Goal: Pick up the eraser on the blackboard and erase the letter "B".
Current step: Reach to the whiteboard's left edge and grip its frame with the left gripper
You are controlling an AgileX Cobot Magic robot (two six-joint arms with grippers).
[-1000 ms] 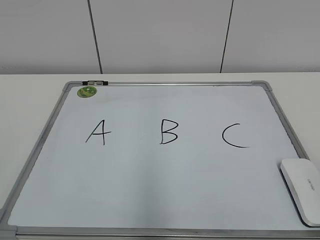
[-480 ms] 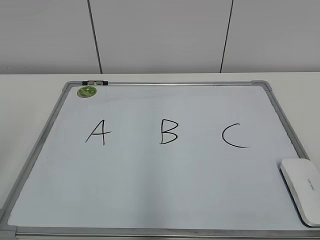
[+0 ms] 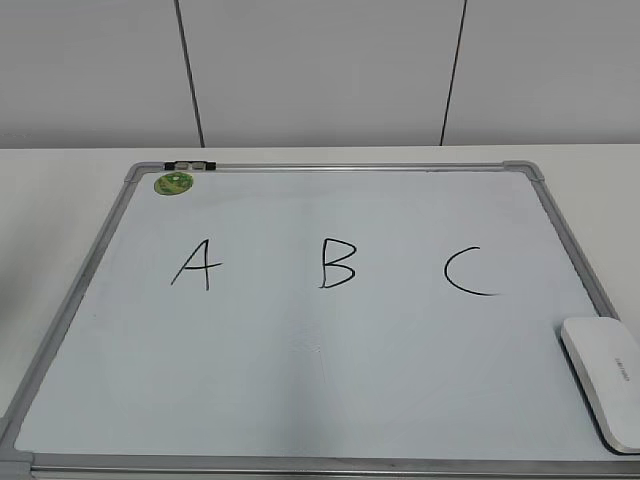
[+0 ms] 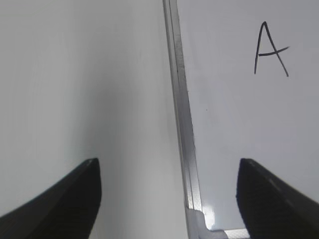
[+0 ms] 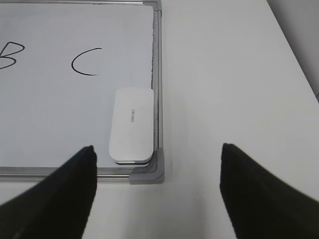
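eraser (image 3: 604,378) cropped at right edge, its grey lettering unreadable

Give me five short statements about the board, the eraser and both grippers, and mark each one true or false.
1. The eraser lies in the whiteboard's corner nearest the right gripper. True.
2. The letter "B" is already wiped. False: it is intact.
3. The green magnet sits beside "C". False: it is at the far-left corner, above "A".
4. The left gripper is open. True.
5. The right gripper holds the eraser. False: it is open and empty.
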